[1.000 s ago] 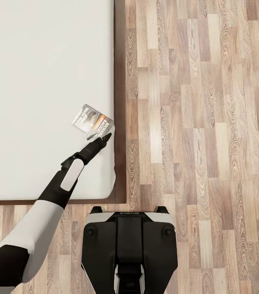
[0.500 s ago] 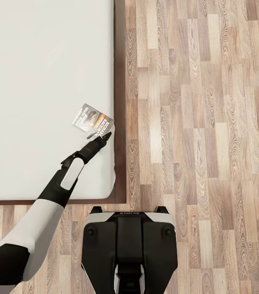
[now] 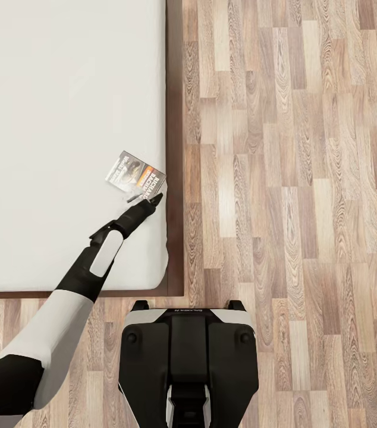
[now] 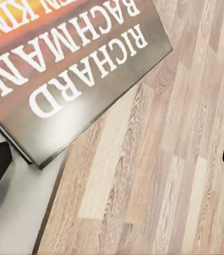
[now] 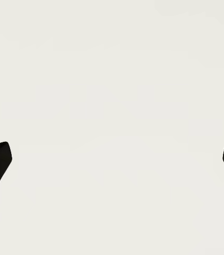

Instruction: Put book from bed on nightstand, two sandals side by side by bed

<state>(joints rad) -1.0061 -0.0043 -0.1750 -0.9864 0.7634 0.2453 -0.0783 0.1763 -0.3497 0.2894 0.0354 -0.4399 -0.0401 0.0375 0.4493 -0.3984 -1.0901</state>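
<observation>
The book [image 3: 135, 174], a thin paperback with a grey pictured cover and an orange band, lies flat on the bed [image 3: 63, 119] close to the white mattress's right edge. My left gripper [image 3: 147, 199] is open at the book's near corner, one finger on each side of that corner, touching nothing I can make out. In the left wrist view the book [image 4: 75, 64] reads "RICHARD BACHMAN", and its corner juts past the mattress edge over the floor between the wide-apart fingertips of the left gripper [image 4: 112, 159]. The right gripper [image 5: 112, 159] is open, facing a plain off-white surface.
The bed's dark brown frame [image 3: 175, 178] runs along the mattress's right and near sides. Light wood-plank floor [image 3: 295, 178] stretches to the right. My own dark base [image 3: 188, 356] stands on the floor just off the bed's near corner.
</observation>
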